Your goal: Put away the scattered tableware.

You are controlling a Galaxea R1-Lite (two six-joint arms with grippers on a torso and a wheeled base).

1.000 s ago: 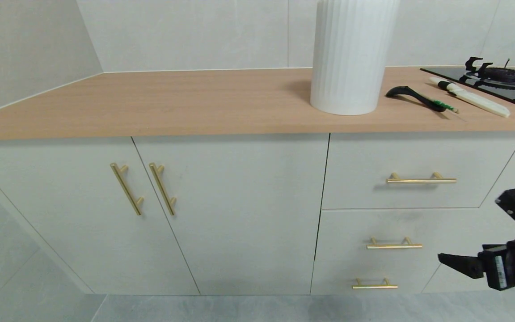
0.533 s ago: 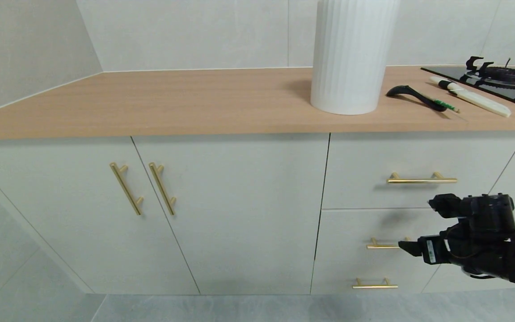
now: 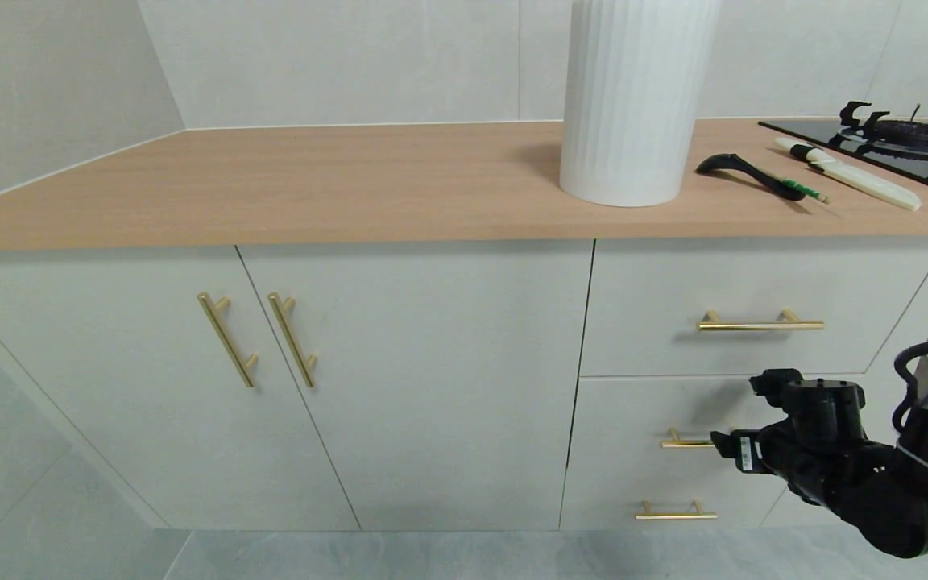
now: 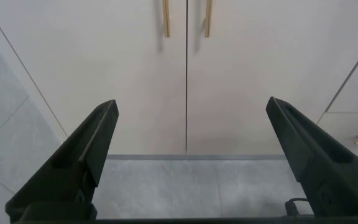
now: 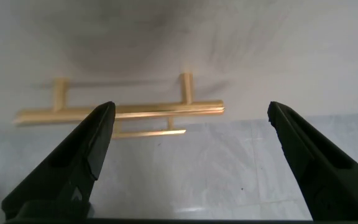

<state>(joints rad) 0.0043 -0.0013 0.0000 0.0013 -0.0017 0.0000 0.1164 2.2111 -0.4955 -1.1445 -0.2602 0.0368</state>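
You have bright, soft, even light from overhead: the white canister throws only a faint shadow leftward on the countertop, and the black spoon lays a thin dark edge beside itself. In your head view the cabinet doors narrow toward the bottom. In your right wrist view a grey shadow smudges the drawer front above its handle.

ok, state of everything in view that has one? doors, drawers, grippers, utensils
cabinet doors: both shut
top drawer: shut
lower drawer fronts: shut
left gripper: open, empty
right gripper: open, empty, in front of the middle handle
black ladle: lying on the countertop
white knife: lying on the countertop
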